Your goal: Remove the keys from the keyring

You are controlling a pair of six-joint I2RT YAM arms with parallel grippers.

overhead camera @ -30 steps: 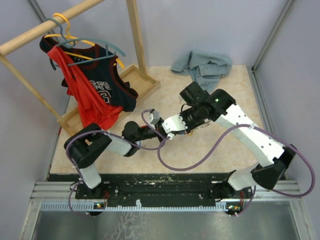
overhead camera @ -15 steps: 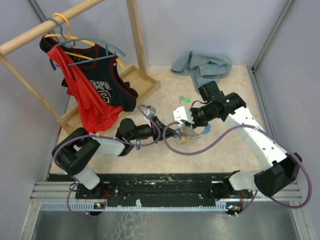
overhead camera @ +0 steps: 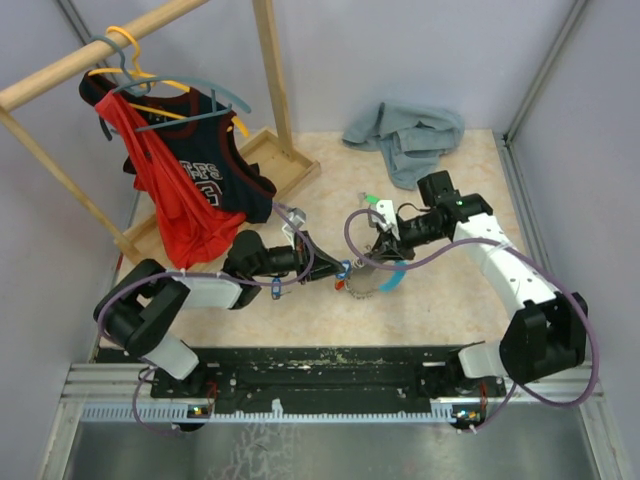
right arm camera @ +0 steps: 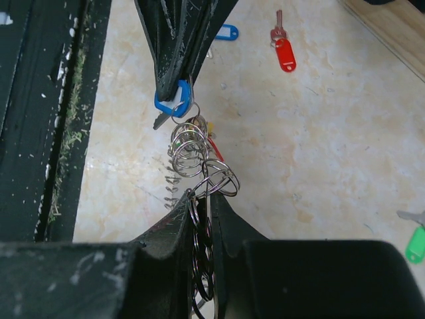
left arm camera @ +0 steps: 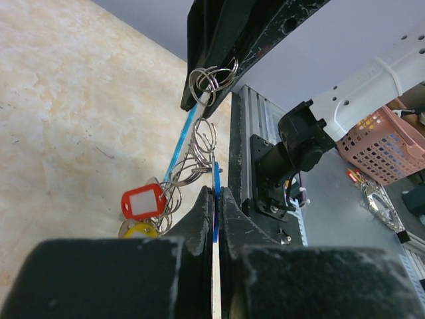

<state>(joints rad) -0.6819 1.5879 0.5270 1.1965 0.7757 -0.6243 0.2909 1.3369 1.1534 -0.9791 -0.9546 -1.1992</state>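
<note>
The keyring (right arm camera: 191, 147) is a chain of silvery loops stretched in the air between my two grippers (overhead camera: 360, 272). My right gripper (right arm camera: 207, 197) is shut on the loops at one end. My left gripper (left arm camera: 215, 194) is shut on a blue tag (right arm camera: 171, 101) at the other end. A red tag (left arm camera: 142, 201), a yellow tag (left arm camera: 135, 231) and a toothed key (right arm camera: 171, 186) hang from the bunch just above the table. Loose keys lie on the table: one with a blue tag (right arm camera: 226, 31), one with a red tag (right arm camera: 284, 52), one green (overhead camera: 372, 199).
A wooden clothes rack (overhead camera: 268, 80) with jerseys (overhead camera: 190, 185) on hangers stands at the back left. A grey cloth (overhead camera: 405, 135) lies crumpled at the back. Grey walls close in the table, and a black rail (overhead camera: 330, 365) runs along its near edge.
My right gripper has moved down and turned, and my left gripper has turned too. The ring bunch now hangs stretched between them. The green key has come into view.
</note>
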